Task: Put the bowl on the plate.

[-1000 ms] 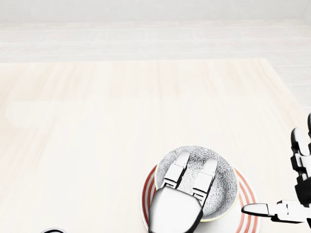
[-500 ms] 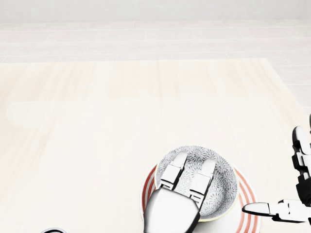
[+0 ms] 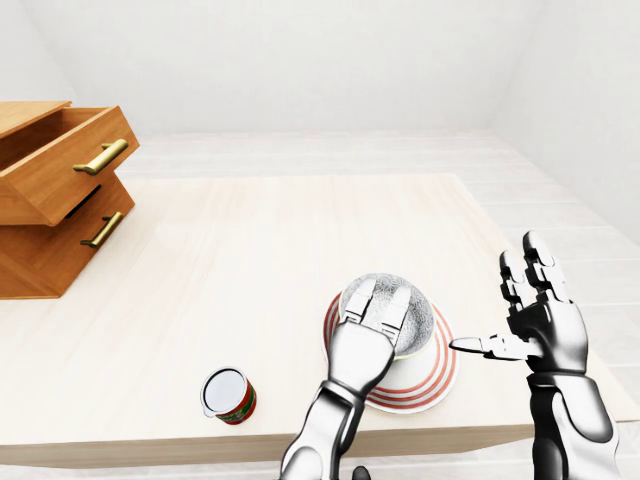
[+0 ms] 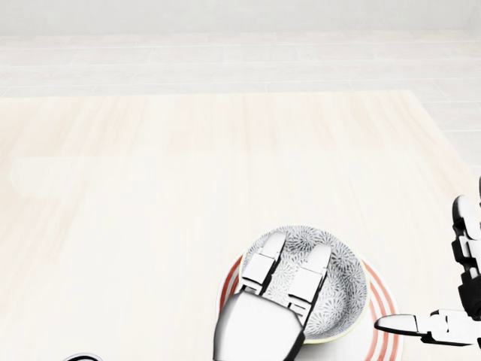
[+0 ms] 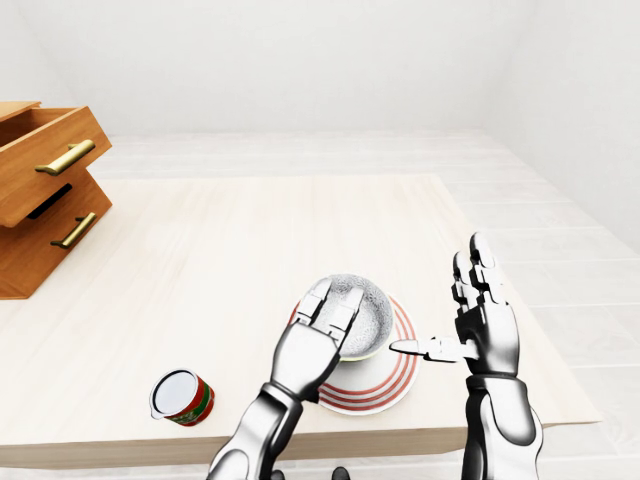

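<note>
On the far left of the left-eye view stands the brown wooden drawer unit with brass handles (image 3: 55,185), its top drawer pulled out, resting on the pale wooden table (image 3: 250,240). Near the table's bottom edge sits a small tin can with a red-and-green label (image 3: 228,396), upright, well apart from the dishes; the print on it is too small for me to read.

My left hand (image 4: 269,308) lies over the near rim of the grey speckled ceramic bowl (image 4: 342,280), fingers (image 4: 261,269) stretched straight into the hollow rather than curled about anything (the thumb is hidden under the palm). Against the picture from a second ago, that hand has slid a little toward the bottom left of the head view, while the bowl has not budged, so I read the hand as loose and spread.

The bowl sits on the white round plate with red rings (image 4: 381,316), slightly left of its centre. Just to the right, my right hand (image 3: 535,320) hovers beside the plate, fingers splayed upward, thumb pointing toward the bowl, holding nothing.
</note>
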